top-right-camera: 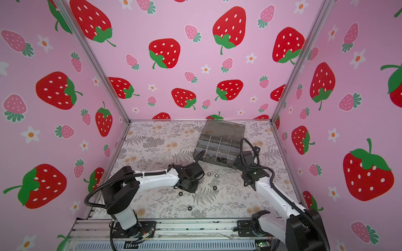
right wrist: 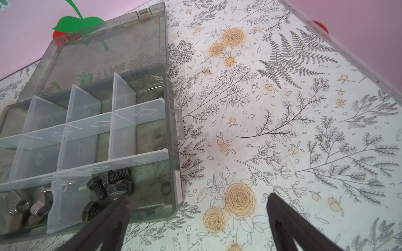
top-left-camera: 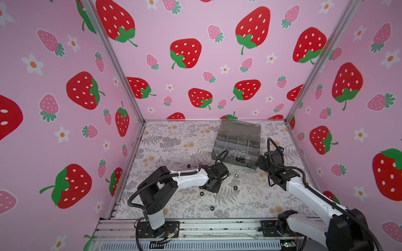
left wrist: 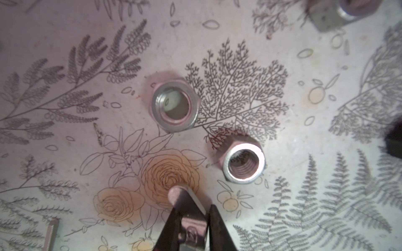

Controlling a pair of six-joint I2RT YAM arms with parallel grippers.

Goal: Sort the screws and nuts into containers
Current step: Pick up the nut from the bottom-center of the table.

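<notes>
Silver piece (left wrist: 185, 198) sitting pinched in left pincer (left wrist: 193, 208), jaws nearly together.
Worth lifting straight, since two nuts (left wrist: 175, 106) are lying just ahead of tips; box (top-left-camera: 241, 130) is waiting farther ahead; right pincer (right wrist: 198, 197) gaping, empty.

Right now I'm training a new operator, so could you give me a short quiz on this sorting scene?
1. True or false: the organiser box has its lid open.
2. The right pincer is: A open, B shut on a bolt, C out of view.
3. What sits between the fingers of the left pincer?
Key: 1 true; 2 A; 3 a silver metal piece.
</notes>
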